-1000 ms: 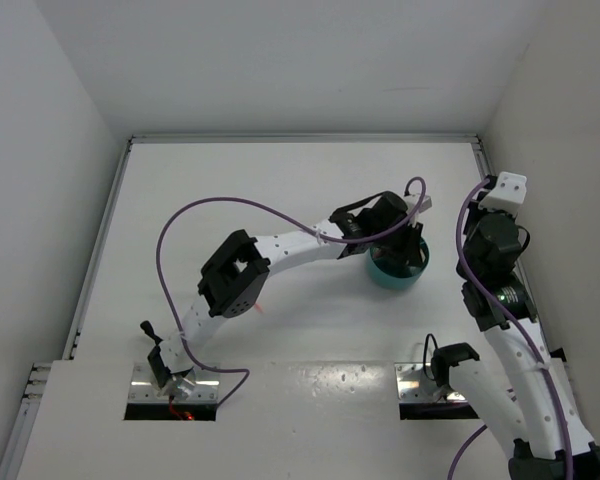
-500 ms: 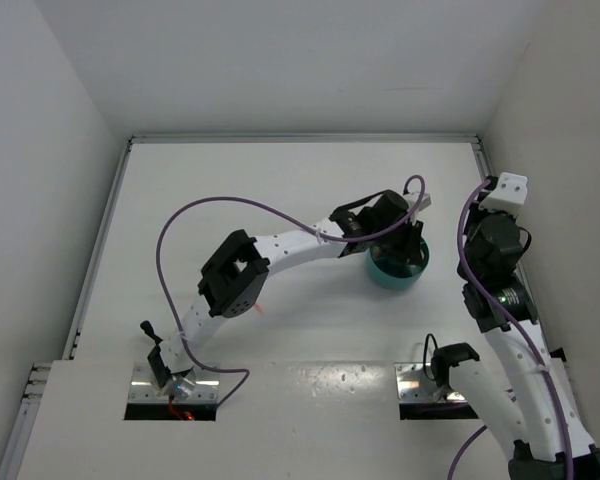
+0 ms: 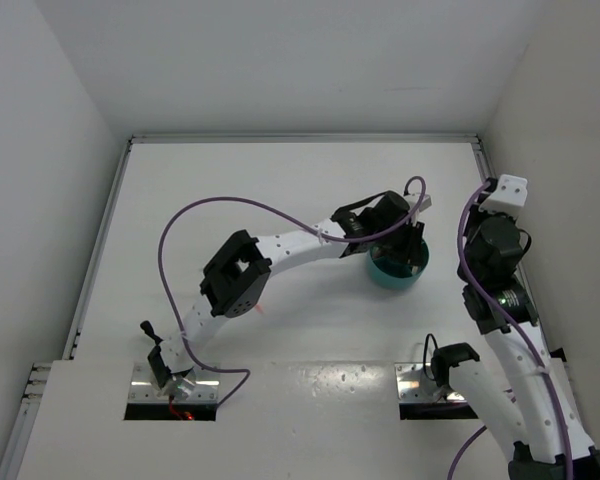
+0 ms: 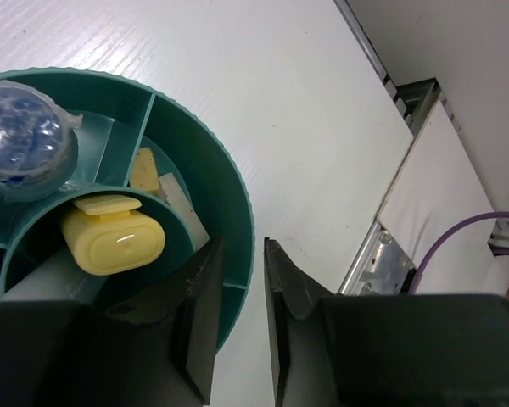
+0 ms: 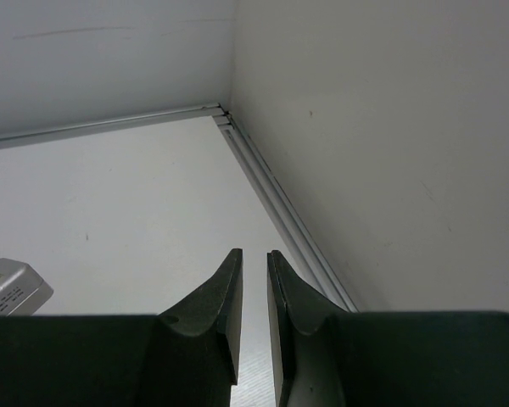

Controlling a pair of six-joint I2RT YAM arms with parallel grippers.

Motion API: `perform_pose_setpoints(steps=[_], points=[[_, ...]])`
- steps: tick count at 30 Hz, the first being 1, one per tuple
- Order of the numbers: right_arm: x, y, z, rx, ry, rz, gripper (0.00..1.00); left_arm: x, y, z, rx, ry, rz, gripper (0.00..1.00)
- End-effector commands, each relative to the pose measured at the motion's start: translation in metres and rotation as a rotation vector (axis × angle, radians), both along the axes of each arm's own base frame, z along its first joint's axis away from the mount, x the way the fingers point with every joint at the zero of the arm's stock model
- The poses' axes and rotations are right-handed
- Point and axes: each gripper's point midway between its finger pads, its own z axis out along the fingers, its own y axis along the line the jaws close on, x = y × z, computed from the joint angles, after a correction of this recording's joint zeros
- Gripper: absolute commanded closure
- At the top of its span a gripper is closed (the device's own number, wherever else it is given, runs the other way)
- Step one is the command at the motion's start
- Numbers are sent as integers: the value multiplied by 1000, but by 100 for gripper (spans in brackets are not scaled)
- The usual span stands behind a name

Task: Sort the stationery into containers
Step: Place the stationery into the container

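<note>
The left pincer (image 4: 242, 250), narrowly parted and empty above the rim of the teal tub (image 4: 226, 163), should rise straight up, clear of the yellow marker (image 4: 112, 243).

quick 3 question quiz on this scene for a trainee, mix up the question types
1. True or false: the yellow marker stands in the central cup of the tub.
2. Whose pincer hangs over the tub's rim? A) the left arm's B) the right arm's C) both
3. Fill in: the right pincer, pointed at the table's far corner, holds ____.

Key
1. True.
2. A: the left pincer has its jaws a little apart above the rim.
3. Nothing.
</note>
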Motion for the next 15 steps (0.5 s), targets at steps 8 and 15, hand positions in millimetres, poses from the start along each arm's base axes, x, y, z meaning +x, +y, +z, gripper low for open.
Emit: perform_pose_setpoints(steps=[8,15], points=[[-2,4,14,23,-69,29,83,-33,36,48,31,-139,68,99],[3,27,6,16,-16,184,28,-1,220,93,82,-203,633,75]])
